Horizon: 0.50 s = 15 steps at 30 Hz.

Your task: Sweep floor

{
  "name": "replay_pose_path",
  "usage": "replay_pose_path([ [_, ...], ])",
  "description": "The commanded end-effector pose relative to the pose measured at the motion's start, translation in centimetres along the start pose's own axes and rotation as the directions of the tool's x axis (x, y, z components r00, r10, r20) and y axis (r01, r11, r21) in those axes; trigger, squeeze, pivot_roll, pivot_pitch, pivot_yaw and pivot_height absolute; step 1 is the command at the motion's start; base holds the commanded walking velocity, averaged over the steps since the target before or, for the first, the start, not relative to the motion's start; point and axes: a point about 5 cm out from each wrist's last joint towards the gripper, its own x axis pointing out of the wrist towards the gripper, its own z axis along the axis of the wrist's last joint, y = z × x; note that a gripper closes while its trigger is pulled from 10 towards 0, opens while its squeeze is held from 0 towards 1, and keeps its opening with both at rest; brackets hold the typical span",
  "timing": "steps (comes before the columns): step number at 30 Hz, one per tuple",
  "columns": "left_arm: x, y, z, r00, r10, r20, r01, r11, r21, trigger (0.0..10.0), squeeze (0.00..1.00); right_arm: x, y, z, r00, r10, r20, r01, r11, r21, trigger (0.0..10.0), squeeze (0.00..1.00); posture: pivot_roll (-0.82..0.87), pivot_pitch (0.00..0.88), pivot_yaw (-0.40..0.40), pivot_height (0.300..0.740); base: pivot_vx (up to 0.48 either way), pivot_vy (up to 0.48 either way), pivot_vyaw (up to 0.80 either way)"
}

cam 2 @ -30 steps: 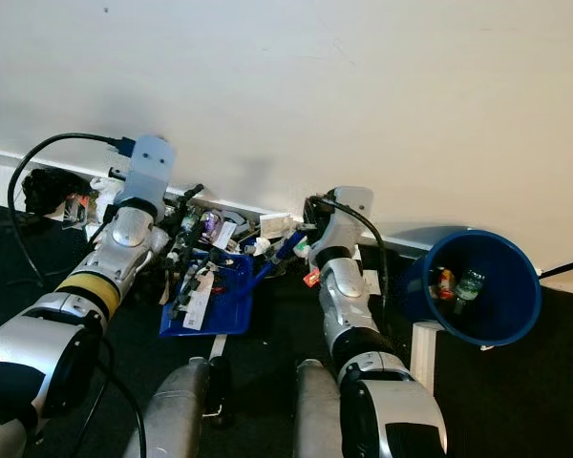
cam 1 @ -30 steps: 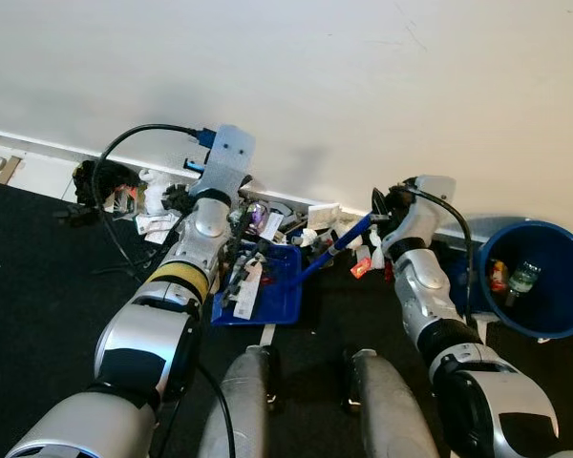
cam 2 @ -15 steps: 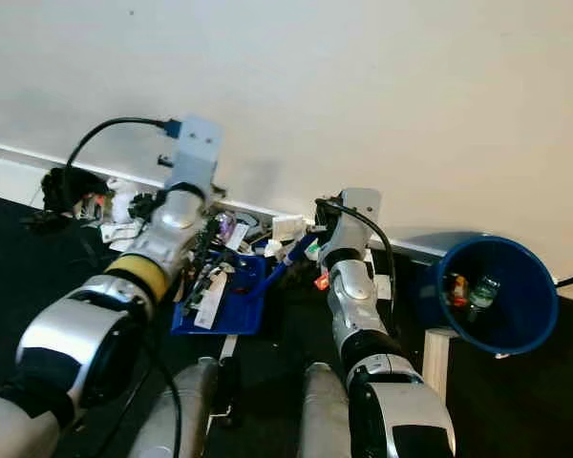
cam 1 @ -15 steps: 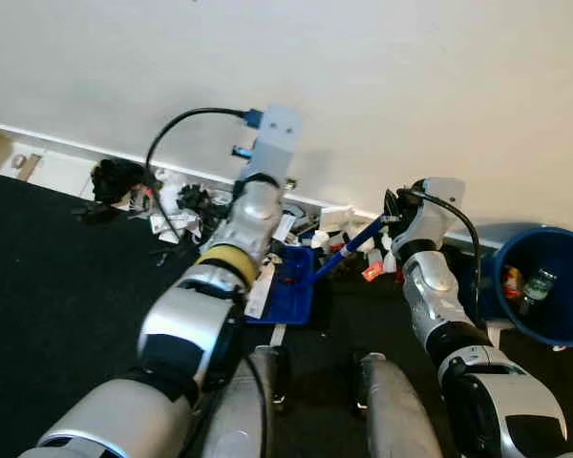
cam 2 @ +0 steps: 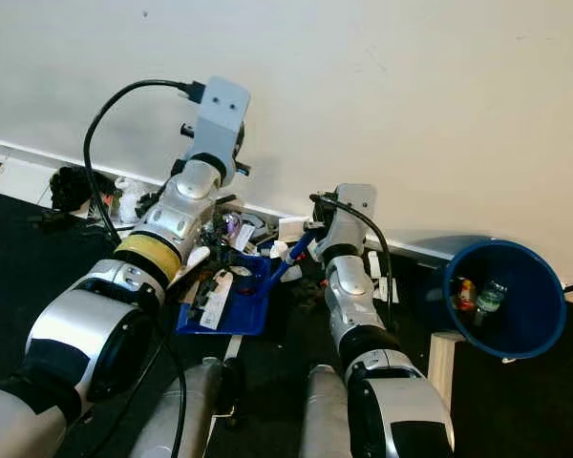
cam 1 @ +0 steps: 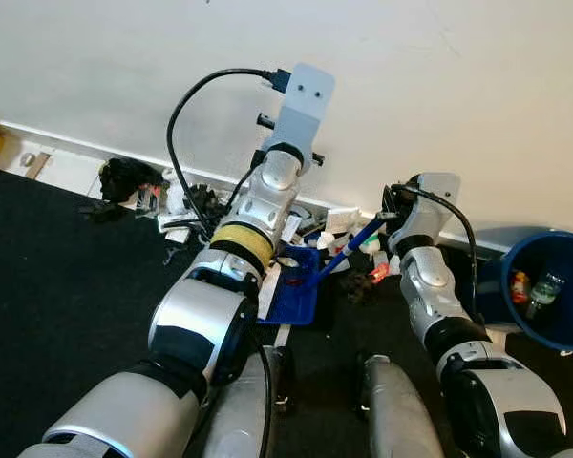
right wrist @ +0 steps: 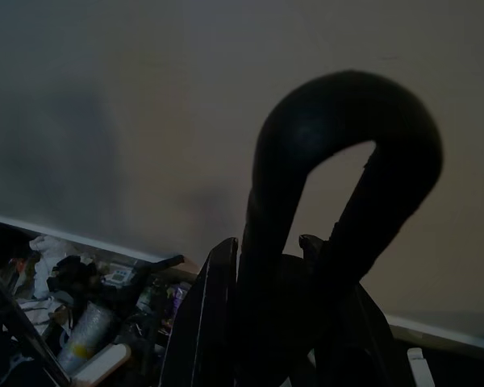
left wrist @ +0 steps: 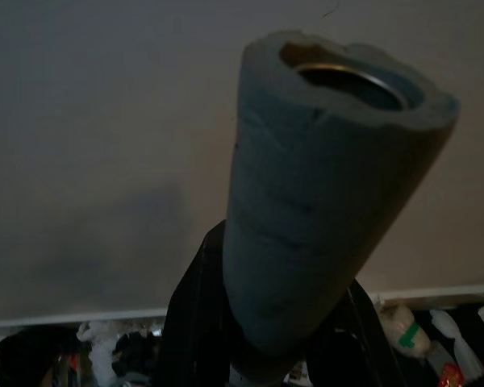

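Against the wall, the blue dustpan [cam 2: 231, 301] sits loaded with litter — mid-collection. The left gripper [left wrist: 250, 355] clenches a grey foam handle [left wrist: 323, 201], the right gripper [right wrist: 282, 322] a black looped handle [right wrist: 339, 177] (the dustpan's, likely). Next — tipping into the blue bin [cam 2: 511, 301] beside it.

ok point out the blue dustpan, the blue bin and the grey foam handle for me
blue dustpan [cam 2: 251, 307], right eye view, bare front of its tray
blue bin [cam 2: 535, 320], right eye view, inner wall
grey foam handle [left wrist: 315, 218], left wrist view, middle of the foam sleeve
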Motion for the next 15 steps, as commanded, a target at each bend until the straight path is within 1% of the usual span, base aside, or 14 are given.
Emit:
replay_pose_path([
  [1,-0.3,0.3,-0.5,0.999,-0.033,-0.041,0.028,0.992,-0.121,10.0,0.00,-2.0,-1.8,-3.9,0.979,-0.069,-0.194,0.053,0.995,-0.084,10.0,0.00,0.07,0.218,-0.011,0.740,0.000,0.000,0.00],
  [2,-0.3,0.3,-0.5,0.999,-0.033,-0.041,0.028,0.992,-0.121,10.0,0.00,-2.0,-1.8,-3.9,0.979,-0.069,-0.194,0.053,0.995,-0.084,10.0,0.00,0.07,0.218,-0.011,0.740,0.000,0.000,0.00],
  [4,-0.6,1.0,-0.1,0.997,-0.046,-0.063,0.035,0.986,-0.162,10.0,0.00,-1.9,-1.7,-3.9,0.978,-0.068,-0.199,0.052,0.995,-0.081,10.0,0.00,0.09,0.189,-0.013,0.740,0.000,0.000,0.00],
  [6,-0.7,1.2,0.1,0.996,-0.053,-0.070,0.040,0.984,-0.173,10.0,0.00,-1.9,-1.7,-3.9,0.977,-0.067,-0.201,0.052,0.995,-0.080,10.0,0.00,0.09,0.187,-0.014,0.740,0.000,0.000,0.00],
  [7,-0.9,1.5,1.0,0.996,-0.070,-0.061,0.053,0.968,-0.244,10.0,0.00,-1.7,-1.7,-3.8,0.976,-0.072,-0.204,0.059,0.996,-0.070,10.0,0.00,0.10,0.185,-0.020,0.740,0.000,0.000,0.00],
  [8,-1.0,1.6,1.6,0.995,-0.080,-0.052,0.062,0.955,-0.290,10.0,0.00,-1.6,-1.7,-3.7,0.976,-0.074,-0.205,0.062,0.996,-0.065,10.0,0.00,0.10,0.184,-0.024,0.740,0.000,0.000,0.00],
  [9,-1.0,1.6,2.0,0.995,-0.088,-0.046,0.069,0.945,-0.319,10.0,0.00,-1.6,-1.8,-3.6,0.976,-0.076,-0.205,0.065,0.996,-0.061,10.0,0.00,0.10,0.184,-0.024,0.740,0.000,0.000,0.00],
  [10,-1.1,1.8,2.9,0.995,-0.094,-0.019,0.080,0.927,-0.365,10.0,0.00,-1.5,-1.8,-3.6,0.976,-0.074,-0.205,0.063,0.996,-0.060,10.0,0.00,0.10,0.176,-0.031,0.740,0.000,0.000,0.00],
  [13,-1.1,2.3,4.3,0.995,-0.096,0.022,0.096,0.903,-0.418,10.0,0.00,-1.5,-1.7,-3.5,0.976,-0.066,-0.206,0.054,0.997,-0.062,10.0,0.00,0.10,0.176,-0.031,0.740,0.000,0.000,0.00],
  [15,-1.2,2.9,4.5,0.995,-0.092,0.026,0.094,0.901,-0.423,10.0,0.00,-1.5,-1.7,-3.6,0.976,-0.063,-0.208,0.051,0.997,-0.064,10.0,0.00,0.11,0.165,-0.039,0.740,0.000,0.000,0.00],
])
